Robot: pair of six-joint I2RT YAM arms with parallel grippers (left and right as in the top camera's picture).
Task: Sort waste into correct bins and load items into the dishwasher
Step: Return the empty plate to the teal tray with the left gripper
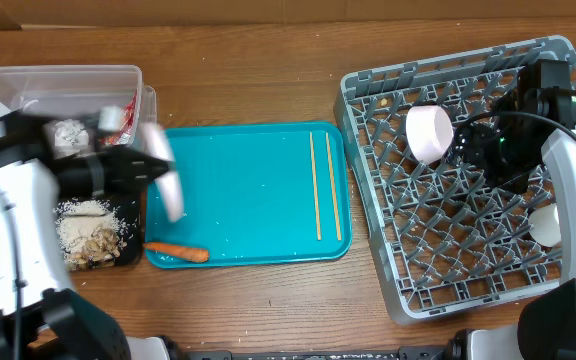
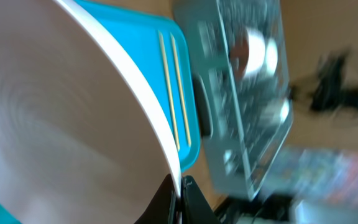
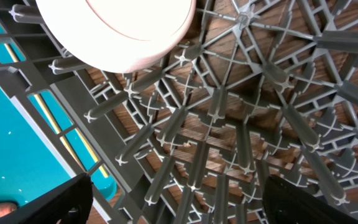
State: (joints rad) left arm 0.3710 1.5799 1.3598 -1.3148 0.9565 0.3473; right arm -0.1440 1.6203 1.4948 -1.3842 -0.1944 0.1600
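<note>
Now left pincer [image 2: 180, 198] clamps rim of plate [image 2: 73, 124].

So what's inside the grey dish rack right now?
A white bowl rests tilted in the rack. A second white bowl shows near the right side, partly covered by the right arm; whatever lies under that arm cannot be seen.

Glossy teal tray [image 1: 248, 190], matt grey plastic rack [image 1: 448, 250], light wooden chopsticks [image 1: 316, 185].
</note>
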